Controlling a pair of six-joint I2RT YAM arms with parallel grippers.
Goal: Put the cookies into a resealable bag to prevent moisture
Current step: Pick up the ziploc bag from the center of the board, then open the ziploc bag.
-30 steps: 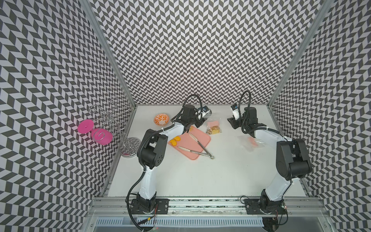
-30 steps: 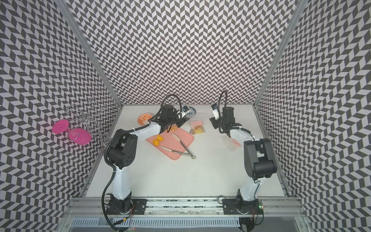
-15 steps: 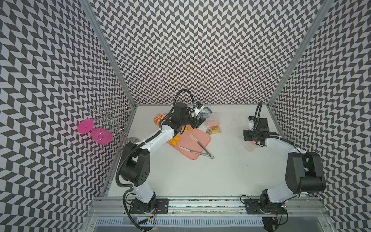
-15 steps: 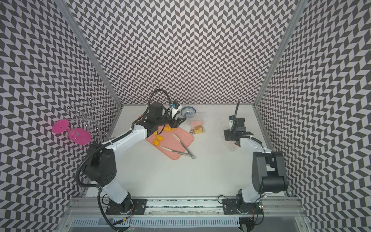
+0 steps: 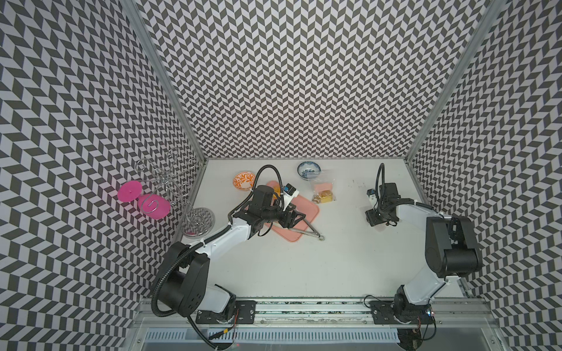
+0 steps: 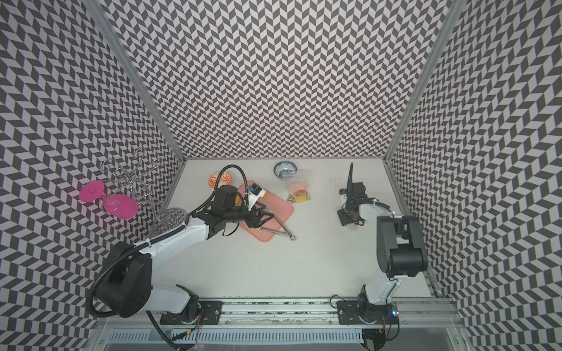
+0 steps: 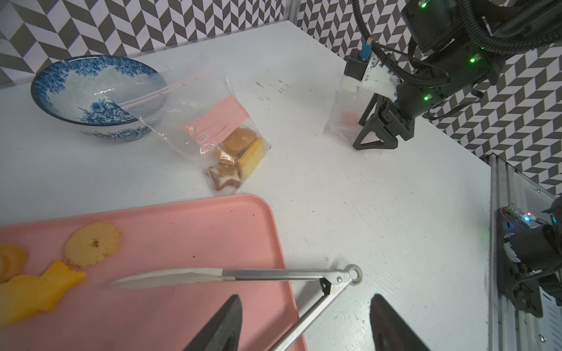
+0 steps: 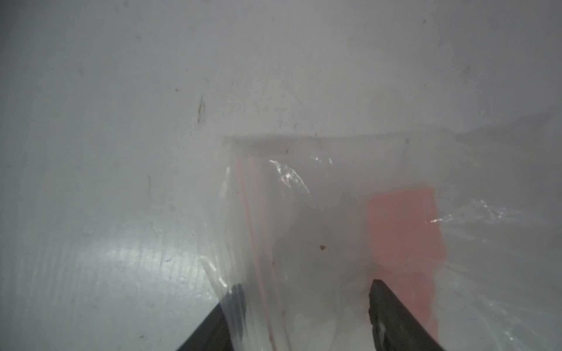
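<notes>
Now note left gripper [image 7: 304,301] open above tongs [image 7: 273,273] by the tray's [image 7: 182,228] remaining cookies [image 7: 92,243], right gripper [image 8: 305,285] open over an empty bag [image 8: 304,212], both withdrawn from the part-filled bag [image 7: 217,121], loading unfinished.

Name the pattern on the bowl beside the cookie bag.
The bowl is white with blue flowers, clearest in the left wrist view.

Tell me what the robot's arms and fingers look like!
The left arm and right arm are white tubes with black joints and ribbed black cables. Each ends in two black, pointed fingers with triangle-shaped frames. A white camera block with a blue plug sits at each wrist, and green lights dot the right arm.
</notes>
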